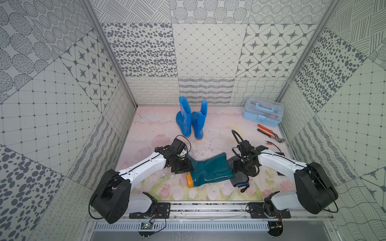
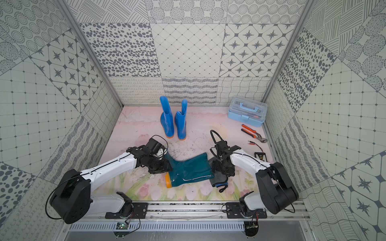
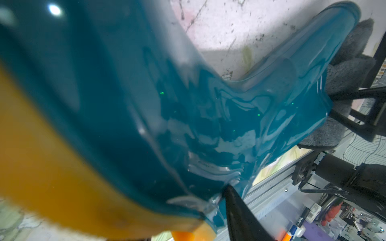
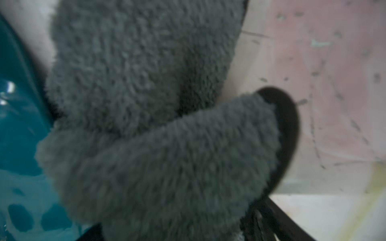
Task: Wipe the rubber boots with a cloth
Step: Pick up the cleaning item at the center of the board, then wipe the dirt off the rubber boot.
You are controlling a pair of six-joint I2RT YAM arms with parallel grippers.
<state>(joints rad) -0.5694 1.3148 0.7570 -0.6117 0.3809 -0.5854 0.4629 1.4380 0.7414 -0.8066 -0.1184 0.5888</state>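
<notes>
A dark teal-green rubber boot [image 1: 211, 170] [image 2: 190, 170] lies on its side mid-floor, orange sole toward the left arm and shaft mouth toward the right arm. My left gripper [image 1: 188, 167] [image 2: 165, 167] is closing on its foot. In the left wrist view the boot [image 3: 188, 104] fills the frame and one black finger [image 3: 240, 217] presses its heel. The grey cloth [image 1: 242, 180] [image 2: 219, 180] lies bunched at the shaft mouth under my right gripper [image 1: 243, 169] [image 2: 221, 169]. That gripper's jaws stand wide apart around the cloth [image 4: 156, 125]. Two blue boots [image 1: 183, 119] [image 1: 199, 123] stand upright at the back.
A light blue toolbox [image 1: 263, 111] sits at the back right. In front of it lie orange-handled pliers [image 1: 269, 133], and thin probe leads [image 1: 273, 145] run to a small black device [image 2: 260, 156]. Patterned walls close in three sides. A metal rail [image 1: 208, 206] runs along the front edge.
</notes>
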